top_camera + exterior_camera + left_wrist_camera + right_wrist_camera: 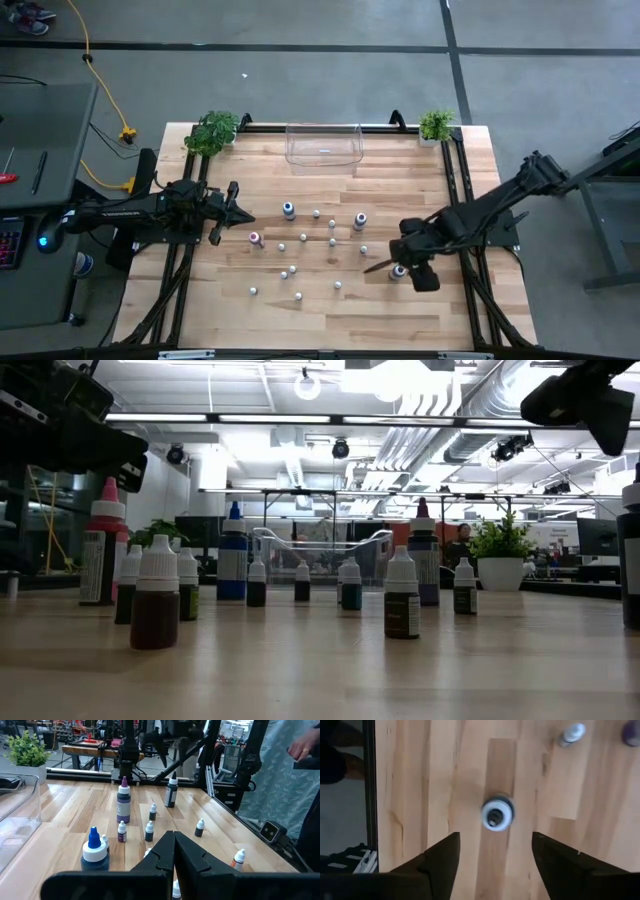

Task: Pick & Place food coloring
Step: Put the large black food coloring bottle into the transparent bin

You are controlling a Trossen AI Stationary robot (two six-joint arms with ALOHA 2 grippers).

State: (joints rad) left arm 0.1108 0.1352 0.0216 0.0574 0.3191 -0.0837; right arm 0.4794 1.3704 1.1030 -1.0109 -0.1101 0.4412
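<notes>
The food coloring bottles stand upright on their bases in the middle of the wooden table. The larger ones are a blue one (289, 209) (94, 851), a pink one (255, 238), a purple one (360, 220) (123, 802) and a dark one (398, 271) (497, 815) (172, 790). Several small whitish ones (303, 237) are scattered among them. My right gripper (402, 264) (495, 842) hangs open above the dark bottle, pointing down, one finger on each side and clear of its cap. My left gripper (238, 211) (173, 839) is shut and hovers left of the bottles.
A clear plastic bin (323, 143) (15, 815) sits at the far edge. Potted plants (212, 130) (436, 124) stand at the far corners. Black frame rails (456, 190) run along both sides. A person's hand (302, 750) shows beyond the table's near side.
</notes>
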